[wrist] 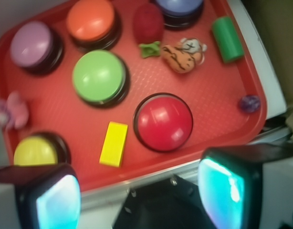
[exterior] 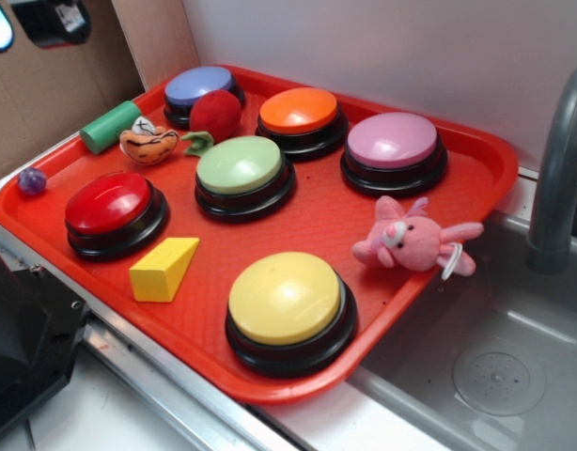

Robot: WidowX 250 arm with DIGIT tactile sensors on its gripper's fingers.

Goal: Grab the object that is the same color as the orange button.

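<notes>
The small orange striped soft toy (exterior: 148,144) lies on the red tray (exterior: 476,164) at its far left, between the green cylinder and the red fuzzy ball; in the wrist view it (wrist: 181,56) is at top right. The orange button (exterior: 299,118) stands at the tray's back; the wrist view shows it (wrist: 91,20) at the top. My gripper (wrist: 139,191) is open and empty, high above the tray's near left edge, well short of the toy. In the exterior view only part of it (exterior: 25,23) shows at the top left.
On the tray: blue (exterior: 199,91), green (exterior: 241,172), purple (exterior: 393,148), red (exterior: 111,210) and yellow (exterior: 286,306) buttons, a red fuzzy ball (exterior: 216,115), green cylinder (exterior: 109,126), yellow wedge (exterior: 163,270), pink bunny (exterior: 411,239), small purple ball (exterior: 31,180). A sink (exterior: 500,366) and faucet (exterior: 557,169) lie right.
</notes>
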